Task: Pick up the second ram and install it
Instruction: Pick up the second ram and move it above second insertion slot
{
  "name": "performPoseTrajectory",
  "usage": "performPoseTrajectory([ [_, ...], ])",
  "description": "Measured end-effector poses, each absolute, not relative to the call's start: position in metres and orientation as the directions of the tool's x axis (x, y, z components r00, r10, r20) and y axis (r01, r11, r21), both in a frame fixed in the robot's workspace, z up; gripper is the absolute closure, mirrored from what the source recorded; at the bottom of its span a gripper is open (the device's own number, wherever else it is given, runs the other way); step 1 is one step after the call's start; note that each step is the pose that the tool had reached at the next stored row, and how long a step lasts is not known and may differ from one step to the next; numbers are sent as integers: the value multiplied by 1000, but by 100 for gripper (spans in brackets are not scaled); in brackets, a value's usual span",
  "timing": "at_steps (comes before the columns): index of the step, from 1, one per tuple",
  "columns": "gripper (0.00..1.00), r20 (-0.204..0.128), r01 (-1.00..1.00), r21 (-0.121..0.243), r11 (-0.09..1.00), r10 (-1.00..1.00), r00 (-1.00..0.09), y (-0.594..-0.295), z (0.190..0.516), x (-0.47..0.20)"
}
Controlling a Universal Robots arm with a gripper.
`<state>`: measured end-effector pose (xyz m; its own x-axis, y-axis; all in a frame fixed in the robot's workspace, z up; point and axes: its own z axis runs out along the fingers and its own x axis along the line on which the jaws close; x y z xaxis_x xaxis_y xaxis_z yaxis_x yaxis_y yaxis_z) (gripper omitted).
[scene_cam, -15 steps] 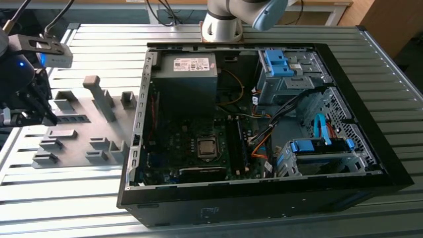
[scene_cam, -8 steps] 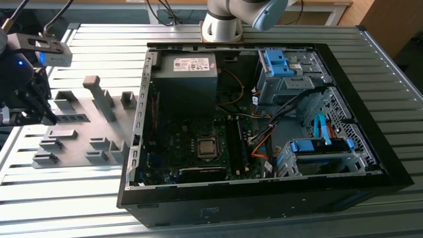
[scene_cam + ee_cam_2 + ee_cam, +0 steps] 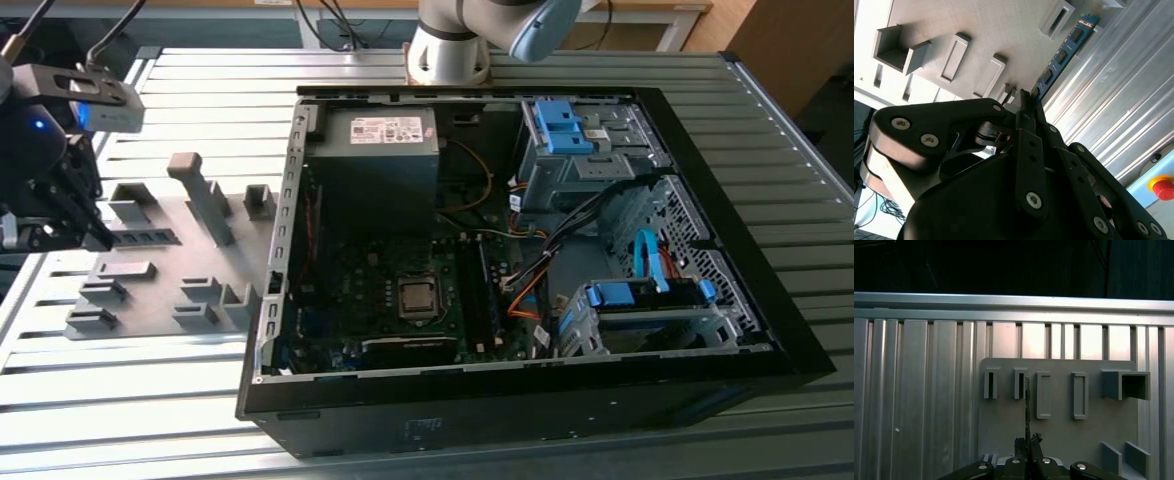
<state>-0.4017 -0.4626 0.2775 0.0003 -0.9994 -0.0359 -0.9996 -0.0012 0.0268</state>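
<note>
You are in the pick-up step. The gripper (image 3: pixel 1025 100) is clamped on one end of the second ram (image 3: pixel 1061 54), and the stick runs straight out ahead of the fingertips toward the grey fixture plate (image 3: pixel 1059 440). In the first wrist view you see the stick edge-on, with its far end just beside one of the slotted blocks (image 3: pixel 1020 384). I cannot tell if this end is free of the plate or touching it.

In my judgement, the next move calls for a steady, straight motion, because the hold is at one end only and a thin board can tilt between the pads.

In the exterior view the wrist hangs over the plate with the fingers turned toward it. The open computer case (image 3: pixel 441 420) stands well apart from the hand.
</note>
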Motion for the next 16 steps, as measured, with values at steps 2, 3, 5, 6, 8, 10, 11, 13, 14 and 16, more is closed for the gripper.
performPoseTrajectory([
  [2,86,-36,-1000,27,-1,-999,0,-463,278,-402],
  [3,86,-36,-1000,27,-1,-999,0,-463,278,-402],
  [5,86,-36,-1000,27,-1,-999,0,-463,279,-402],
  [6,86,-36,-1000,27,-1,-999,0,-463,279,-402],
  [8,86,-36,-1000,27,-1,-999,0,-463,280,-402],
  [10,86,-36,-1000,27,-1,-999,0,-463,280,-402],
  [11,86,-36,-1000,27,-1,-999,0,-463,281,-402],
  [13,86,-36,-1000,27,-1,-999,0,-463,281,-402],
  [14,86,-36,-1000,27,-1,-999,0,-463,281,-402],
  [16,86,-36,-1000,27,-1,-999,0,-463,282,-402],
])
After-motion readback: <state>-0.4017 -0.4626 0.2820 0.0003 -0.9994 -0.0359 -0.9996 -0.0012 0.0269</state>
